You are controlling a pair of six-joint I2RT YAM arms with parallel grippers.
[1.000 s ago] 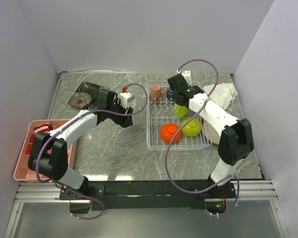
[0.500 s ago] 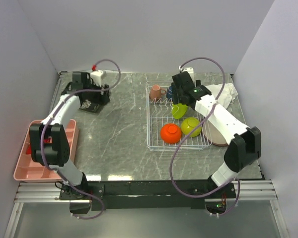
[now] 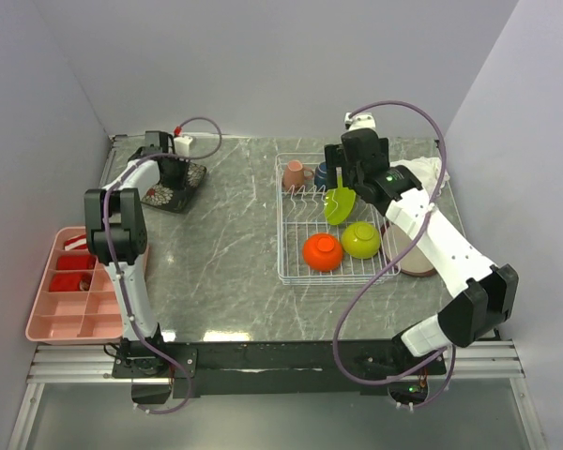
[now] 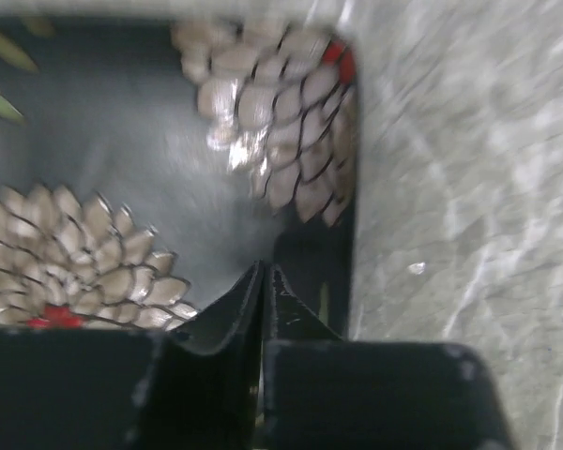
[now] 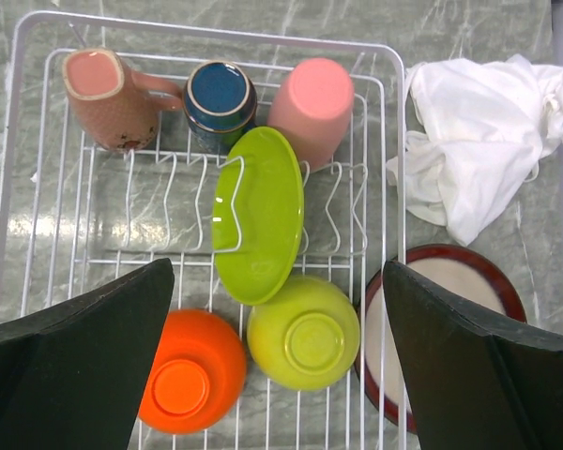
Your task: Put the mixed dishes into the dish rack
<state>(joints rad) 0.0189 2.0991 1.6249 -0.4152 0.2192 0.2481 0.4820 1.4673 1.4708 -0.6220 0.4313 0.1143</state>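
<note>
The dish rack (image 3: 338, 278) (image 5: 216, 30) holds a salmon cup (image 5: 108, 98), a navy cup (image 5: 220, 94), a pink cup (image 5: 310, 103), an upturned orange bowl (image 5: 190, 370) and an upturned lime bowl (image 5: 305, 333). A lime plate (image 5: 258, 216) (image 3: 338, 204) stands on edge between the prongs. My right gripper (image 3: 350, 178) (image 5: 281, 356) hangs above it, open and holding nothing. The black floral plate (image 3: 164, 195) (image 4: 122, 159) lies at the far left. My left gripper (image 3: 174, 176) (image 4: 266, 270) sits low over its right side, shut. I see nothing pinched between the tips.
A brown round plate (image 3: 415, 262) (image 5: 450, 328) lies on the table against the rack's right side. A white cloth (image 3: 430, 173) (image 5: 479, 141) is bunched behind it. A pink divided tray (image 3: 70, 291) sits at the near left by the wall.
My left arm swung from mid-table to the floral plate and its jaws closed. My right gripper opened off the lime plate, which now stands in the prongs, and drew back.
</note>
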